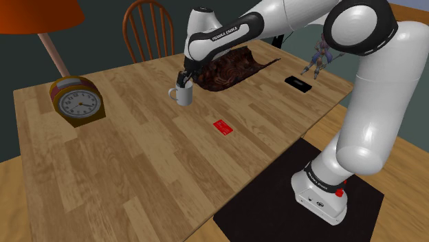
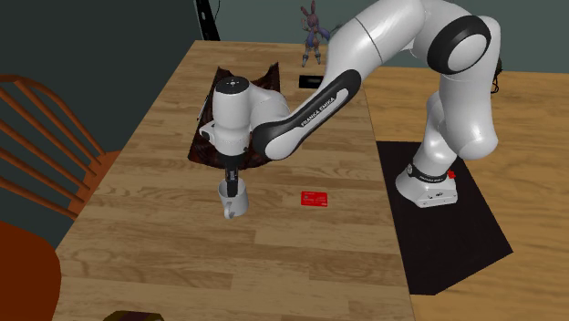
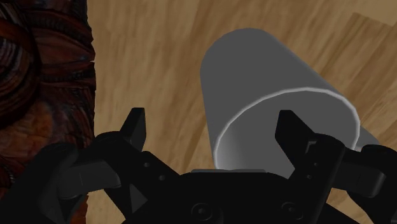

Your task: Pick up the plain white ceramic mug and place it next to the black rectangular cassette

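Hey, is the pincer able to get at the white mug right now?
Probably yes: the open pincer hangs right over the mug, one finger above its mouth, one outside its wall. The brown cloth lies off to one side.

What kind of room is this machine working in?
Most likely a dining or living room in a home: a long wooden table with a spindle-back chair drawn up to it, a small mantel clock, and a lamp with an orange shade.

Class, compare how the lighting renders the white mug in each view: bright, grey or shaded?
Shoulder view: the mug reads bright white. Second exterior view: it looks pale grey-white beneath the end effector. Wrist view: it is plainly grey, with only its rim showing as a light line.
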Motion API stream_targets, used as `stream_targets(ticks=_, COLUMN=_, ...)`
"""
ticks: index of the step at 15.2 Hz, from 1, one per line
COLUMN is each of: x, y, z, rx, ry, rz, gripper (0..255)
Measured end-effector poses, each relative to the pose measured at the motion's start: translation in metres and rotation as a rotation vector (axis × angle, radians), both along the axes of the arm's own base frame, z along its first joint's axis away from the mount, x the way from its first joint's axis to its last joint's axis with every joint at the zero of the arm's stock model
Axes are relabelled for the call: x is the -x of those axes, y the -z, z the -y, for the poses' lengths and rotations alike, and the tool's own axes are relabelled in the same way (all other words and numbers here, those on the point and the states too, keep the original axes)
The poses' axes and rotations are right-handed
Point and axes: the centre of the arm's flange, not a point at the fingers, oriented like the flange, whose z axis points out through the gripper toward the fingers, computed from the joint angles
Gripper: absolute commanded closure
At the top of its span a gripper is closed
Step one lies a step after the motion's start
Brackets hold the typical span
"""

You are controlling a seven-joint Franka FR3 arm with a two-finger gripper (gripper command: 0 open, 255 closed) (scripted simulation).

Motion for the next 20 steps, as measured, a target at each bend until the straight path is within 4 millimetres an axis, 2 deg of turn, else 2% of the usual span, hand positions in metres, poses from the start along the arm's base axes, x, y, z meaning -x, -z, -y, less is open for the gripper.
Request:
stream_targets(ticks=1, x=0.0, y=0.0, z=0.0, rx=0.0, ry=0.0, rz=0.0, gripper=0)
stream_targets(ticks=2, x=0.0, y=0.0, z=0.0, rx=0.0, ry=0.0, rz=0.0, gripper=255)
stream_targets(ticks=12, x=0.0, y=0.0, z=0.0, rx=0.0, ry=0.0, rz=0.0, gripper=255)
stream_targets(ticks=20, x=0.001, y=-0.037, z=0.0, rx=0.0, ry=0.0, rz=0.0, gripper=255)
